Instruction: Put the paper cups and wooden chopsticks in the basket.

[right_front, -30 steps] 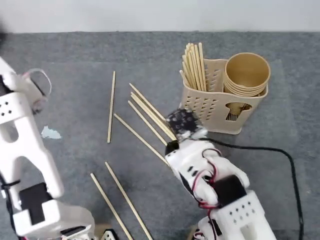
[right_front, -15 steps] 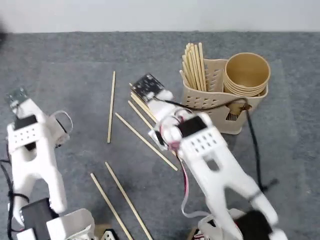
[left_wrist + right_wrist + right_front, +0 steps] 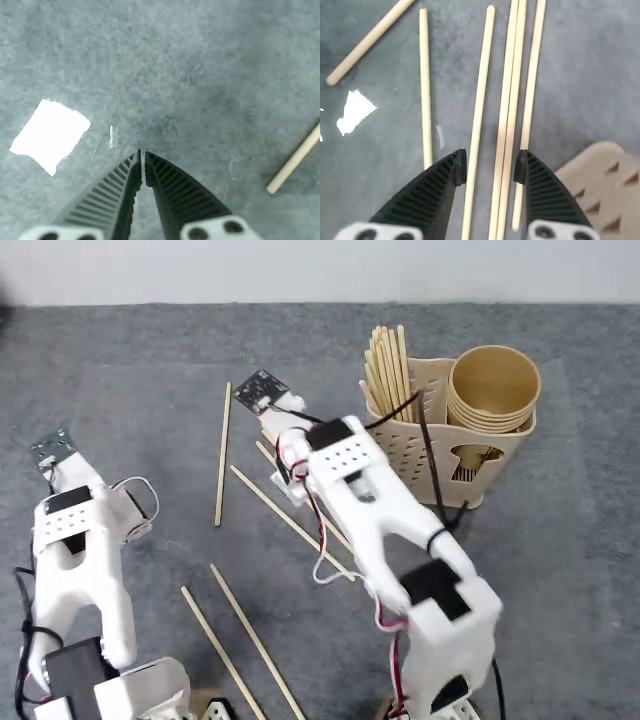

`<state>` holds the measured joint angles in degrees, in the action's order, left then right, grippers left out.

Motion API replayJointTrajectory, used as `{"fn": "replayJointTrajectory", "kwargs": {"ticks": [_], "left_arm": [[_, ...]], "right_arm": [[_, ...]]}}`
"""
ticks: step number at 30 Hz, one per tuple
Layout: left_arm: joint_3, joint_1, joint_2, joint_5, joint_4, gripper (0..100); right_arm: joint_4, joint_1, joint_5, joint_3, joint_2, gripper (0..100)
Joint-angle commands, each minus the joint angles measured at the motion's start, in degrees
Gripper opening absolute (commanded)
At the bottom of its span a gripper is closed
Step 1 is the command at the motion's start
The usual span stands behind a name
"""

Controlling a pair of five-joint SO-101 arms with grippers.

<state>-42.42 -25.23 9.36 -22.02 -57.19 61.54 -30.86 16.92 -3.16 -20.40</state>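
Probably light, stiff and apt to roll, the thin pale wooden chopsticks (image 3: 514, 75) lie on the grey surface (image 3: 150, 360) at nine o'clock of the beige slotted basket (image 3: 505, 470), best pinched mid-length by the right pincer (image 3: 490, 160), spread wide over them.

Grey felt-like table (image 3: 120, 350). Beige basket (image 3: 505, 465), upper right, patterned with rows of slots, with tan cups (image 3: 493, 380) inside. Pale wooden chopsticks (image 3: 222, 455) at centre. White arms (image 3: 75, 560). Black ribbed fingers (image 3: 432, 192). White scrap (image 3: 50, 132), left of frame.
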Motion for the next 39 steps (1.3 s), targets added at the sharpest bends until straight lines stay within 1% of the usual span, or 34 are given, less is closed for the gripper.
{"fn": "replayJointTrajectory", "kwargs": {"ticks": [1, 13, 22, 25, 30, 32, 34, 39], "left_arm": [[0.22, 0.53, 2.73, 0.26, 0.62, 1], [0.22, 0.53, 2.73, 0.26, 0.70, 1], [0.22, 0.53, 2.73, 0.26, 0.70, 1], [0.22, 0.53, 2.73, 0.26, 0.70, 1], [0.22, 0.53, 2.73, 0.26, 0.70, 1], [0.22, 0.53, 2.73, 0.26, 0.70, 1], [0.22, 0.53, 2.73, 0.26, 0.70, 1], [0.22, 0.53, 2.73, 0.26, 0.70, 1]], "right_arm": [[0.57, -0.31, 1.49, -7.74, -3.30, 17.7], [0.57, 2.51, 2.20, -22.42, -16.84, 17.7], [0.75, 3.03, 2.20, -23.65, -23.16, 17.3], [3.65, 2.42, 2.20, -24.26, -24.66, 16.9], [7.96, 1.27, 2.29, -27.25, -26.42, 4.3], [9.63, 1.19, 3.34, -28.57, -26.77, 0.9], [11.38, 1.10, 5.27, -29.54, -26.68, 0.8], [16.57, 1.01, 5.63, -33.23, -25.54, 0.8]]}}
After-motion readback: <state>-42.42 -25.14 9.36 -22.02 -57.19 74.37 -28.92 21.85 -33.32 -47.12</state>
